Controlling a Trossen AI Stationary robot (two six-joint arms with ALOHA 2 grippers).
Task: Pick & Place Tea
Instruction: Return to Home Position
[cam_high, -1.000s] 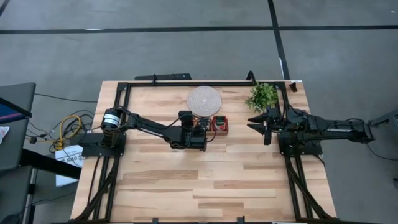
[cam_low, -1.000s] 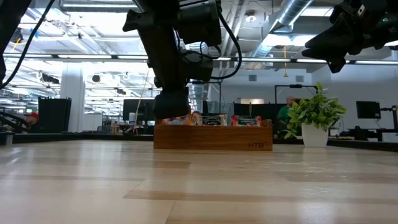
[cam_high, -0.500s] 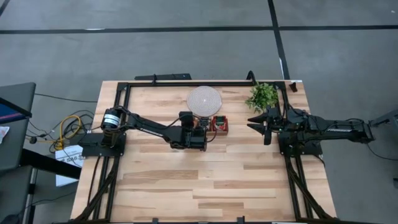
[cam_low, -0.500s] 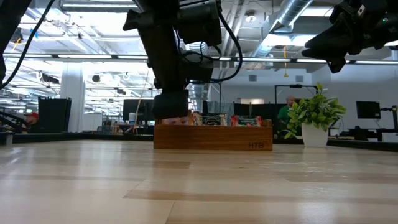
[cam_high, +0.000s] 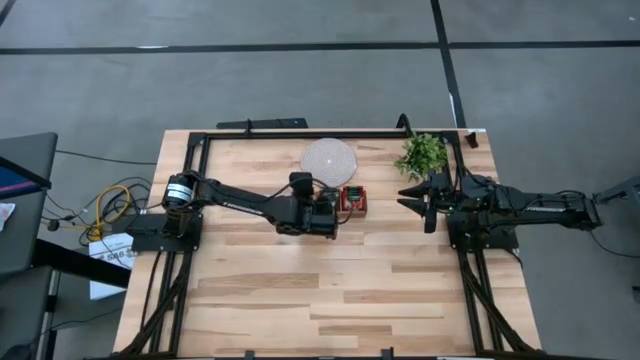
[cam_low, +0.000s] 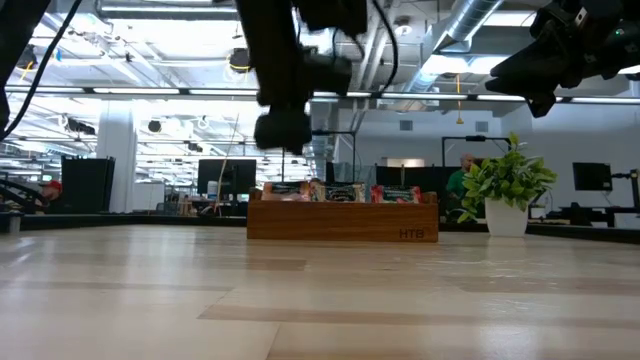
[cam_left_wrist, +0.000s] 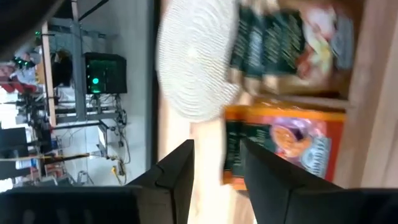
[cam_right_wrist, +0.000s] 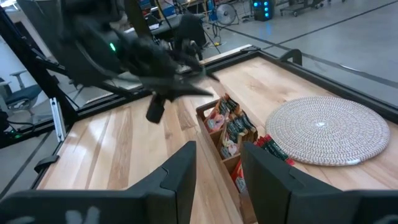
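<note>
High view: left hand (cam_high: 328, 207), released and empty, hovers over the wooden tray (cam_high: 354, 201), its tea (cam_right_wrist: 230, 134) apparently stowed; right hand (cam_high: 418, 200) idles released at right.

The table (cam_high: 300, 290) was pale, smooth planked wood; the tray (cam_low: 340, 221) darker matt wood; the round mat (cam_right_wrist: 323, 129) rough coiled weave; the tea sachets (cam_left_wrist: 286, 148) glossy, printed.

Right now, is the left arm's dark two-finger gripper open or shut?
Open: the left gripper shows a clear gap between its dark fingers, with nothing held.
</note>
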